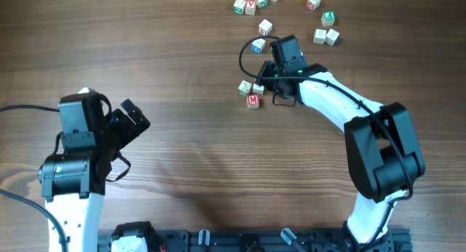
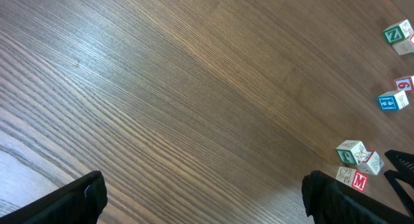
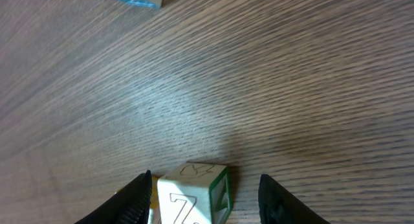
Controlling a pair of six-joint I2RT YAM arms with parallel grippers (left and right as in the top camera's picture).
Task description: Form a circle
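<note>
The circle (image 1: 252, 93) is barely begun; loose letter cubes (image 1: 325, 36) are left by the worktop's (image 1: 182, 63) far edge. One cube (image 3: 193, 197) is straddled by the right gripper (image 3: 204, 180), but whether it is clamped cannot be told. The left gripper (image 2: 204, 182) is spread wide.

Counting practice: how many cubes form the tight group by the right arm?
3: green-lettered cube left, red M cube below, third cube by the fingers; more may be hidden.
</note>
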